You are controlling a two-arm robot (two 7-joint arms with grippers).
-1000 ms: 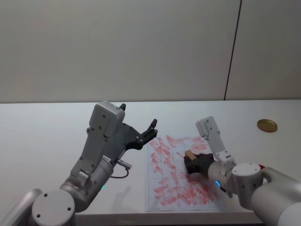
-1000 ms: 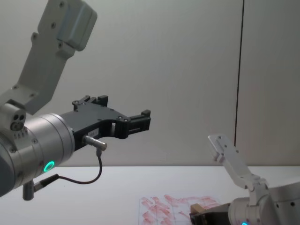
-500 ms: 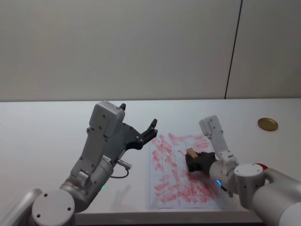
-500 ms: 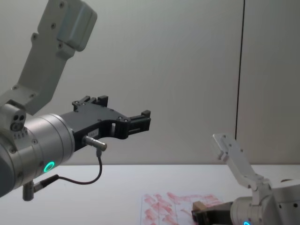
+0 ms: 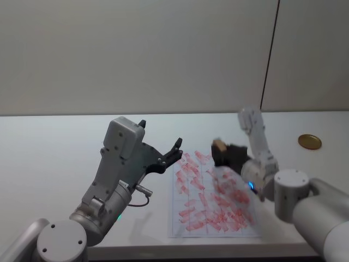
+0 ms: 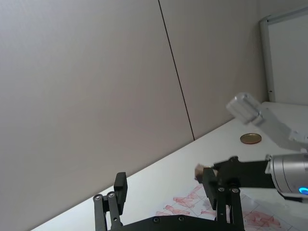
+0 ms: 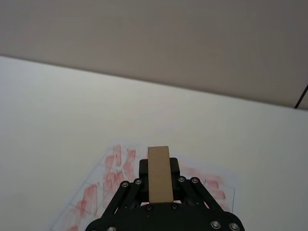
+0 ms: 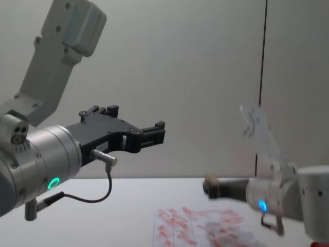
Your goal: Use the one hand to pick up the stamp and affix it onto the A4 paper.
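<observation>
White table (image 5: 54, 147), plain grey wall (image 5: 136, 54) behind. A4 paper (image 5: 202, 213) lies flat at lower centre-right of the head view, covered in red-pink marks. Right gripper (image 5: 223, 154), centre-right of frame, is pinched on the stamp (image 5: 219, 145). The stamp is held in the air, clear of the sheet, over the sheet's far edge. In the right wrist view the block sits lengthwise between the two jaws, its tan top face showing. Left gripper (image 5: 161, 135), centre-left of frame, is raised off the table with jaws spread, holding nothing, idle. Brass disc (image 5: 309, 142) sits at far right of the table, well apart from the paper.

Judgement on handling: the stamp looks like a small wooden block, so light, stiff and not fragile. Best held by its two long side faces, as now, inked face down and level. The wood may be a bit slick, so it needs a firm pinch. The paper is thin and loose and could shift or lift with the stamp.
</observation>
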